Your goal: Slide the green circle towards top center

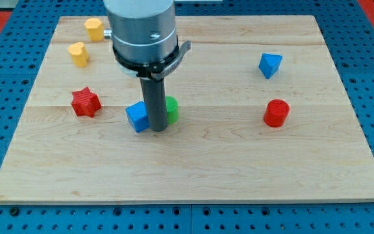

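The green circle point(171, 109) sits a little left of the middle of the worktop point(213, 162), roughly halfway between the top and bottom edges, and the dark rod covers most of it, so only its right part shows. My tip point(157, 129) rests on the board at the circle's lower left, touching or just beside it; which of the two cannot be told. There is no gripper on this arm, so no spread or pinch can be reported: the arm ends only in the rod.

On the other side of the rod, just to the view's left, lies a blue block point(137, 116), roughly cube-like, close against the rod. Further left at about the same height is a red star point(85, 103), well apart from the blue block.

Near the top left corner are two yellow blocks: a yellow heart-like block point(78, 54) and, above and to its right, a yellow hexagon-like block point(94, 28) near the top edge.

Toward the right edge, a blue triangular block point(269, 65) lies in the upper half, and a red cylinder point(276, 113) lies below it, level with the green circle.
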